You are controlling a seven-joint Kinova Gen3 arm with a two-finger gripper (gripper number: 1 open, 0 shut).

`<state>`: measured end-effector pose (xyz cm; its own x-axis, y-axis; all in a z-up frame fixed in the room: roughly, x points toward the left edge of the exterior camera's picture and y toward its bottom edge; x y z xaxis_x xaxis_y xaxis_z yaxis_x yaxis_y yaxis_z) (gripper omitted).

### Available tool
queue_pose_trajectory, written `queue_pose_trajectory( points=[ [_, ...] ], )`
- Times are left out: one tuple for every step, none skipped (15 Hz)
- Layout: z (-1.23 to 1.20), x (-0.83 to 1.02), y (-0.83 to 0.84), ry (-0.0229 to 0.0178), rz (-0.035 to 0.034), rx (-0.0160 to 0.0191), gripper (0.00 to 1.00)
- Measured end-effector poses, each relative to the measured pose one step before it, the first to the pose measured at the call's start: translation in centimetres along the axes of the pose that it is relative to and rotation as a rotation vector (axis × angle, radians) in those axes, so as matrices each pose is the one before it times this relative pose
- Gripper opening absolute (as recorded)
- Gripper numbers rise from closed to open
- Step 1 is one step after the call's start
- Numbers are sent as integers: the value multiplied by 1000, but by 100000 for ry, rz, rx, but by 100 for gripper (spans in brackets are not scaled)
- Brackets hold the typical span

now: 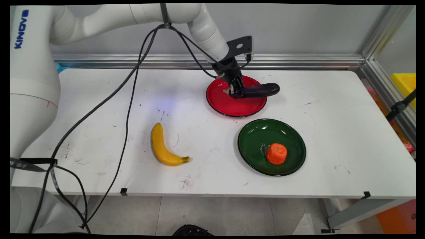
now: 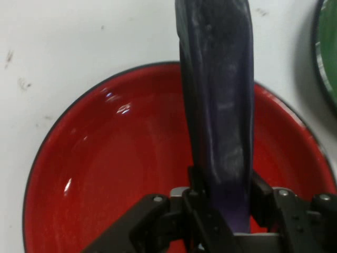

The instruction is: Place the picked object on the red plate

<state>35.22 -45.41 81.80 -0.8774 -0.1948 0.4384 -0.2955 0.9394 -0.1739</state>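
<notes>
Main view: the gripper [image 1: 236, 93] is clamped on one purple eggplant [image 1: 262, 90], held level over the red plate [image 1: 229, 106], its tip jutting past the rim at 3 o'clock. Two plates: a green plate [image 1: 252, 146] at 5 o'clock carries one orange [image 1: 276, 153]. One banana [image 1: 163, 147] lies at 8 o'clock, with bare table [image 1: 332, 109] rightward.

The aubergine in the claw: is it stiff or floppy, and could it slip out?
Probably stiff: the aubergine juts out level from the gripper over the red plate, without sagging. Its skin looks smooth and glossy, and it is held near one end, so it might slip or swivel. Being rounded, it would likely roll if set down.
</notes>
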Motion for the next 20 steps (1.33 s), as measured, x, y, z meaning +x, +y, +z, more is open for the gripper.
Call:
queue_pose_trajectory(
  points=[
    [198, -246, -193, -40, -231, -33, 0],
    [197, -228, -152, -41, -235, -106, 0],
    [182, -214, -87, -45, -209, -183, 0],
    [209, -243, -71, -87, -351, -267, 0],
    [133, -134, -4, -34, -196, -224, 0],
    [162, -195, 21, -31, -297, -374, 0],
    [163, -214, 80, -69, -363, -528, 0],
    [131, -195, 96, -147, -334, -542, 0],
    [87, -199, 95, -170, -308, -458, 0],
    [56, -162, 68, -170, -221, -322, 0],
    [19, -97, 29, -110, -140, -133, 0],
    [26, -150, 29, -163, -201, -151, 0],
    [24, -156, 22, -191, -199, -151, 0],
    [3, -171, 14, -189, -227, -93, 0],
    [7, -125, 11, -157, -164, -73, 0],
    [15, -124, 8, -171, -194, -91, 0],
    [5, -114, 11, -161, -180, -78, 0],
    [-8, -83, 14, -128, -133, -55, 0],
    [-13, -101, 14, -144, -203, -79, 0],
    [-11, -96, 17, -146, -208, -90, 100]
  ],
)
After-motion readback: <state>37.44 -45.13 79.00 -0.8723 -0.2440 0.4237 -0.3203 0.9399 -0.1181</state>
